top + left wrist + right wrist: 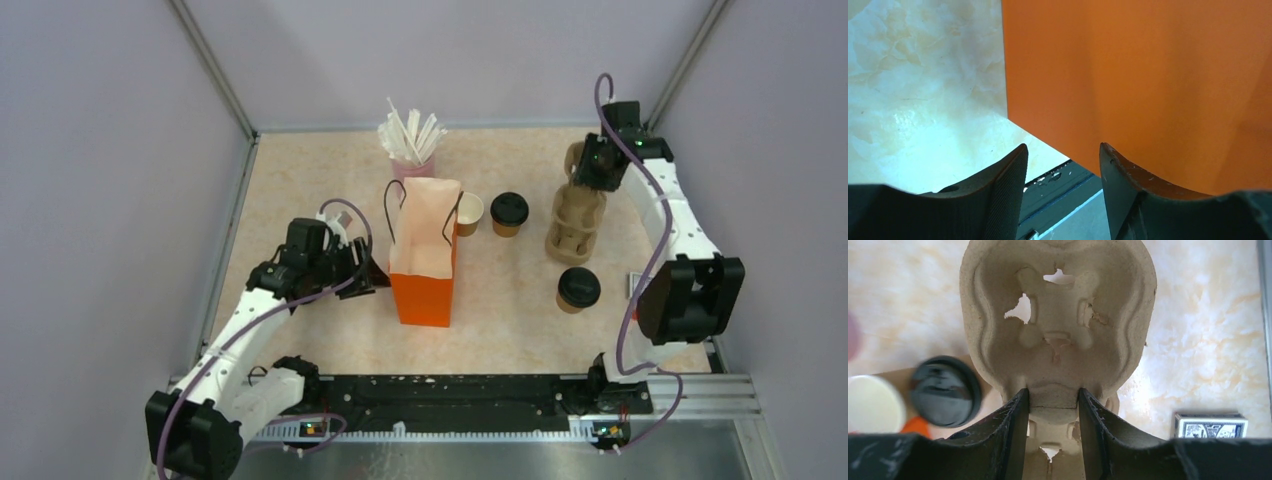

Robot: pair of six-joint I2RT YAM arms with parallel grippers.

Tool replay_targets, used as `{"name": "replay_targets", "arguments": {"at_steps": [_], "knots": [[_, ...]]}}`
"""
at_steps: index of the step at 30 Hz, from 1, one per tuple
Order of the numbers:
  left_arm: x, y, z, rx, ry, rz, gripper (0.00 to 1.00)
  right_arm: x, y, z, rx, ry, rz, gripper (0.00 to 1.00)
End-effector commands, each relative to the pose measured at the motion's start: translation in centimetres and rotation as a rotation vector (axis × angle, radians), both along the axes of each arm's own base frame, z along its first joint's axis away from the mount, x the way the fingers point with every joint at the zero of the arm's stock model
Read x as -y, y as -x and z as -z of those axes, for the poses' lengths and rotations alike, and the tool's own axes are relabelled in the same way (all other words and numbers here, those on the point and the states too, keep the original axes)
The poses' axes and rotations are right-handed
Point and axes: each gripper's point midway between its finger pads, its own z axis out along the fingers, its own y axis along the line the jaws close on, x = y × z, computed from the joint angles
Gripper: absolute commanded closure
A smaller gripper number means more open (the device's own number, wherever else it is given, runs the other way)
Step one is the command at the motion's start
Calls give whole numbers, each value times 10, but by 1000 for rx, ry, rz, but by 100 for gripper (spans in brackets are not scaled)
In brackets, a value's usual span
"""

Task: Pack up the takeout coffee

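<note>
carrier stage: my right gripper clamps the pulp carrier rim, left gripper gapes beside the orange bag; coffee cups stand unpacked on the table; next, i'd lay the carrier flat

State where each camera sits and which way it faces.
Top external: above, behind, looking down at table; both arms, left gripper beside orange bag, right gripper on cup carrier.
Left wrist: on left arm, faces bag's side; own fingers apart.
Right wrist: on right arm, faces carrier; own fingers clamp it.
Shared: top and right wrist show carrier, lidded cup.
</note>
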Motion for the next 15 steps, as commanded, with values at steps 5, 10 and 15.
{"name": "replay_targets", "arguments": {"at_steps": [5,10,15], "knots": [[32,-7,-12,39,89,51,41,-51,13,-183,364,-166,-111,62],[62,8,-18,44,108,110,41,-112,35,-242,457,-321,-220,62],[58,12,-34,65,78,73,41,-174,61,-293,545,-498,-318,63]]}}
